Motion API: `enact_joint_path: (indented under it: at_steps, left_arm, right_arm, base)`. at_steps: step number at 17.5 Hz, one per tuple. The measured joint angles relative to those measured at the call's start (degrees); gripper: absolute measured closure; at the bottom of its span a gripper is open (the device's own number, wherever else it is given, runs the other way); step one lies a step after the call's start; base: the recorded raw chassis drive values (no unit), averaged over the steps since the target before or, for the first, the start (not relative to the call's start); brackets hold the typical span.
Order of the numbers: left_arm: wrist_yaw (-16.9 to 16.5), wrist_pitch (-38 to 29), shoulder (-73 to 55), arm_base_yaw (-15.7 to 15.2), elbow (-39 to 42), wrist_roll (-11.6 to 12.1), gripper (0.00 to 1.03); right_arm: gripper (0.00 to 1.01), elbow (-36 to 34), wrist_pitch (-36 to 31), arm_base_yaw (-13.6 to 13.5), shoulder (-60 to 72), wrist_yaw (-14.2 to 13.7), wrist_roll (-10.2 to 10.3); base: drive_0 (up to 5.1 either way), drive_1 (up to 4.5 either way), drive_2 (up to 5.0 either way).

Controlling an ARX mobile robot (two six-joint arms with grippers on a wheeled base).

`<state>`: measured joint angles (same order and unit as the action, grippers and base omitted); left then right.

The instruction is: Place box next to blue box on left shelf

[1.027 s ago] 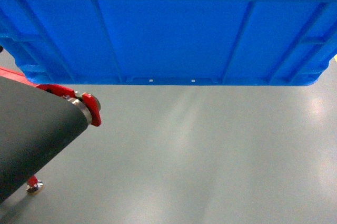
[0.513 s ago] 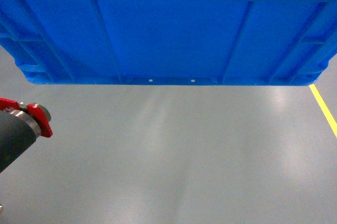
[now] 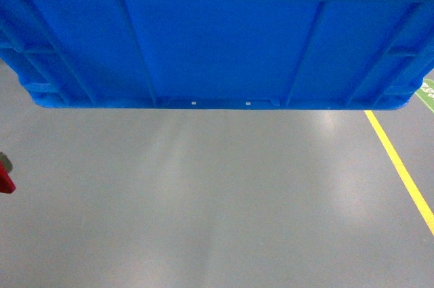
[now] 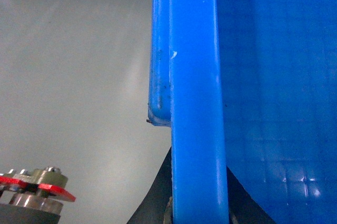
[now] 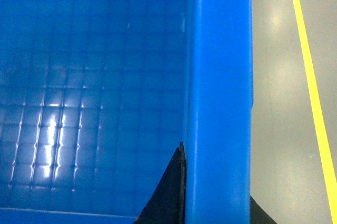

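In the head view neither arm shows.

In the left wrist view, the left tool [image 4: 197, 211] appears only as dark fingers [image 4: 152, 205] at the bottom edge, one on each side of the rim of the box [image 4: 195, 76], closed against it from outside and inside.

In the right wrist view, the right tool [image 5: 213, 208] shows the same way: one dark finger [image 5: 168, 192] lies against the inner face of the box wall, and a dark sliver, probably the other finger, sits on the outer side. Both tools grip opposite rims of the box.
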<state>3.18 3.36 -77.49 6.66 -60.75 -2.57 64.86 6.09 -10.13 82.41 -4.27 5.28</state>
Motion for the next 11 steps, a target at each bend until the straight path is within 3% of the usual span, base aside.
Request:
enact_joint_path:
  at_steps: [11]
  left_arm:
    - [0.2,0.0,0.4,0.2,0.0,0.0,0.97]
  right_arm:
    - [0.94,0.0,0.0,0.0,-0.3,-0.1,0.0]
  base:
    - [-1.4,-1.43,-1.4]
